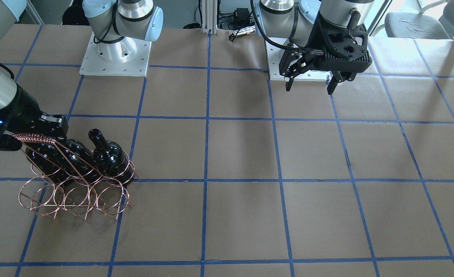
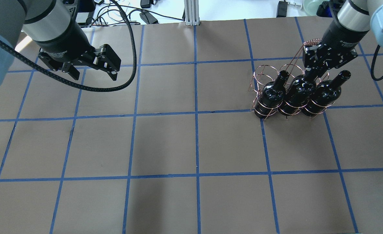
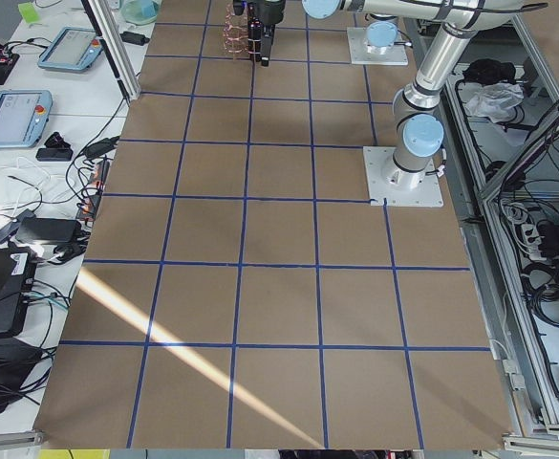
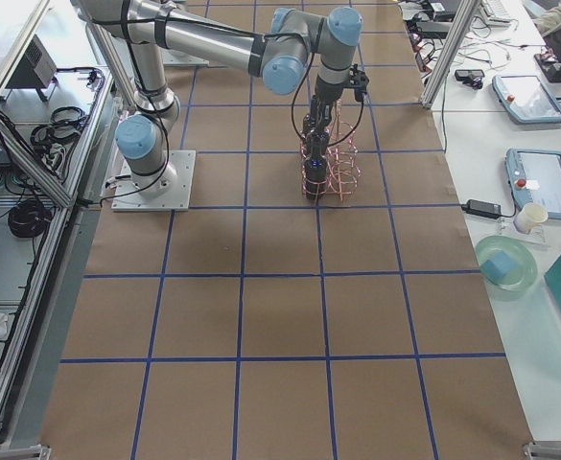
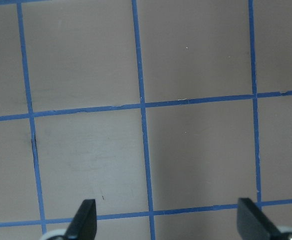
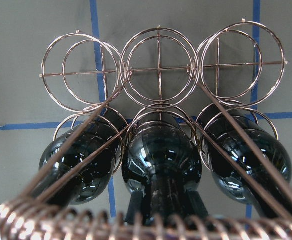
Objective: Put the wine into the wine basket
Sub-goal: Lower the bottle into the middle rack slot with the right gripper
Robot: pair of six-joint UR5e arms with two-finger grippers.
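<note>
The copper wire wine basket [image 2: 264, 73] stands on the table's right side. Three black wine bottles stand in its row nearer the robot: one on the left [image 2: 271, 94], one in the middle [image 2: 297, 91] and one on the right [image 2: 324, 92]. The far row of rings [image 6: 158, 65] is empty. My right gripper [image 2: 310, 76] reaches down beside the arched handle and is shut around the middle bottle's neck, which it hides. In the right wrist view that bottle [image 6: 160, 160] sits directly below. My left gripper [image 2: 92, 73] is open and empty, above the table's far left.
The table is brown paper with a blue tape grid [image 2: 196, 113]. The arm bases [image 1: 115, 57] stand at the robot's edge. Cables and desk gear [image 3: 31, 115] lie beyond the table's edges. The basket's braided handle [image 6: 111, 220] crosses in front of the right wrist camera.
</note>
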